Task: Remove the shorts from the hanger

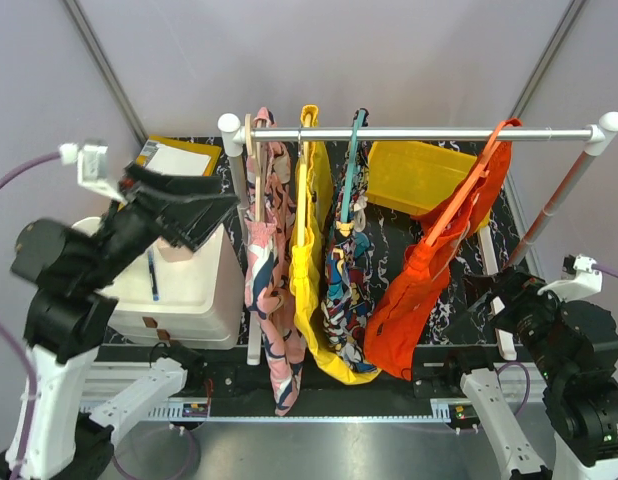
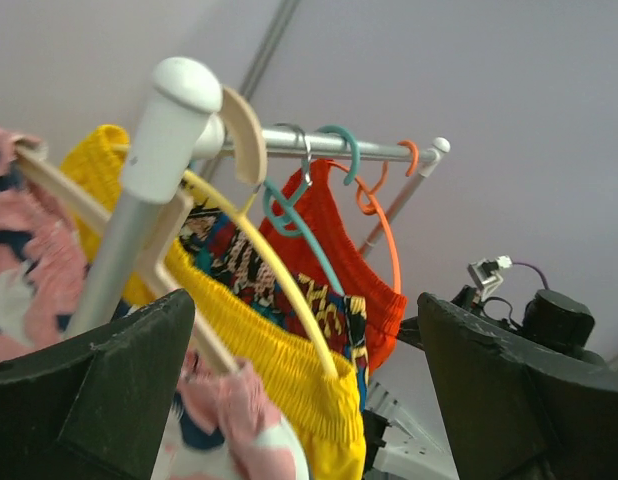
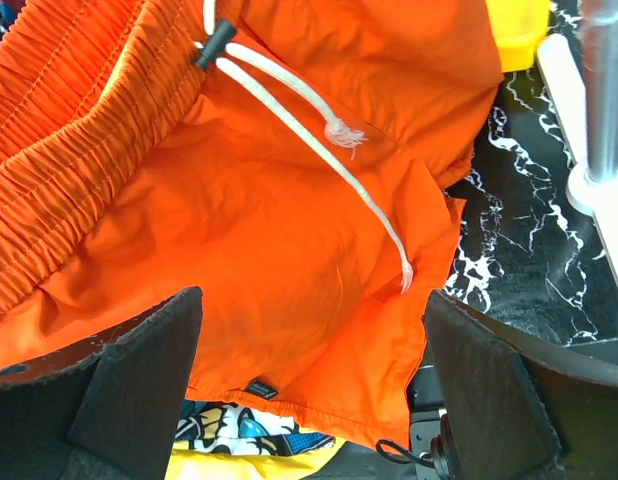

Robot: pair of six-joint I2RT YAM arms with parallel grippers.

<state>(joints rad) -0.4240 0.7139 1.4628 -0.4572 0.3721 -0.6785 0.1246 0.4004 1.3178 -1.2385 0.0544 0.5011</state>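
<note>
At the right end of the rail (image 1: 439, 132) the shorts (image 1: 419, 290) hang untouched on the hanger (image 1: 467, 195), left gripper (image 2: 304, 390) and right gripper (image 3: 309, 390) both released and empty, so likely approach step; next needs the right one clamping fabric.

Yellow garment (image 1: 307, 275) hangs on the rail (image 1: 429, 132) between patterned garments (image 1: 261, 268).
</note>
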